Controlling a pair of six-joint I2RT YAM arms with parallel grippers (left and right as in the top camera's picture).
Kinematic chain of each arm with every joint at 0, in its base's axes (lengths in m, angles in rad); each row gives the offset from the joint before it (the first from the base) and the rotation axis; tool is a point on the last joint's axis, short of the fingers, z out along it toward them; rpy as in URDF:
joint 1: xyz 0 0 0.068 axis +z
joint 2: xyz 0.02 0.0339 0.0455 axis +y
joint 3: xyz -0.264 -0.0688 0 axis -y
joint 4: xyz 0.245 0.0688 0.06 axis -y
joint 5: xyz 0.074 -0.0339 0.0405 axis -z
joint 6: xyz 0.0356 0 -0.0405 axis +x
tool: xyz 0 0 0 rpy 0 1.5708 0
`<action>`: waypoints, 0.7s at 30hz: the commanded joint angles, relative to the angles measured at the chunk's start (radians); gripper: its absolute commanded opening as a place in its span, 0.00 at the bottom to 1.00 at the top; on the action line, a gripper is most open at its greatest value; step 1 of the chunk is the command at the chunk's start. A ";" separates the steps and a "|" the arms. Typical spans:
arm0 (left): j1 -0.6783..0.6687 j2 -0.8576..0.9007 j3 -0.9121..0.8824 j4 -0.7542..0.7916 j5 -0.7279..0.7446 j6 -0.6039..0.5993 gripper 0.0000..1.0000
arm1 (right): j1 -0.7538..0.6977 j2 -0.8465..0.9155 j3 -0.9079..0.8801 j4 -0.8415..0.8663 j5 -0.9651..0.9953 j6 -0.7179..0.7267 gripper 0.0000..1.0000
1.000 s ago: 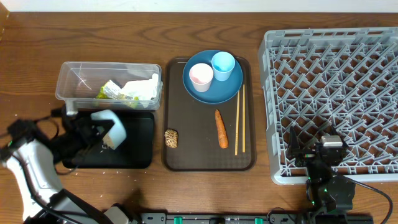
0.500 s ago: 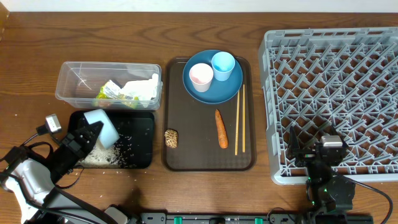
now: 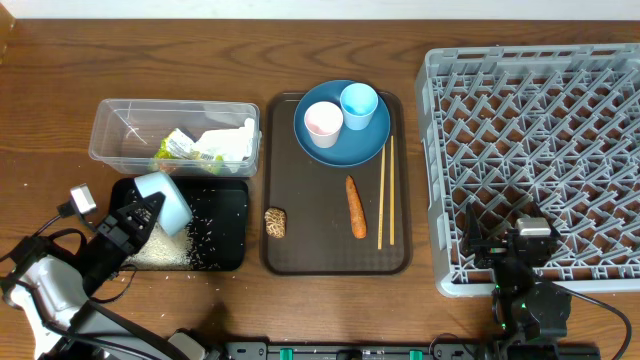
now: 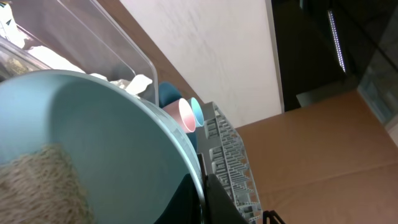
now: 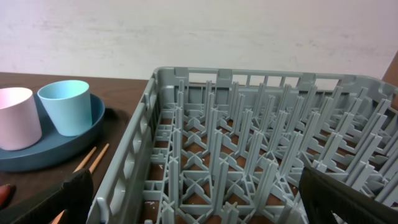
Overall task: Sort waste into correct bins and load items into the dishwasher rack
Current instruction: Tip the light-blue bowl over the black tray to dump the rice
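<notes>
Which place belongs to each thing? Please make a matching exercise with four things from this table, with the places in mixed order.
Things:
1. wrappers
2. rice crumbs
3. pink cup
4. carrot piece

Places:
A. on the dark-blue plate
B. in the black tray
C. directly on the brown tray
D. in the clear tub

Pairs: 1-D, 2-B, 3-A, 4-C

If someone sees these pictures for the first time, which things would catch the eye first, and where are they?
First, the left gripper at the front left, shut on the light-blue bowl, which is tipped over the black tray where white rice lies scattered. Next, the big grey dishwasher rack filling the right side. Then the dark-blue plate at the back of the brown tray in the middle.
</notes>
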 commanded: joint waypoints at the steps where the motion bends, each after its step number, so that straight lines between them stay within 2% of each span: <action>1: -0.027 -0.004 -0.005 0.006 0.030 -0.005 0.06 | -0.007 -0.003 -0.002 -0.003 -0.005 -0.008 0.99; 17: -0.039 -0.004 -0.005 0.116 0.030 -0.019 0.06 | -0.007 -0.003 -0.002 -0.003 -0.005 -0.008 0.99; 21: -0.038 -0.004 -0.005 0.092 0.030 -0.024 0.06 | -0.007 -0.003 -0.002 -0.003 -0.005 -0.008 0.99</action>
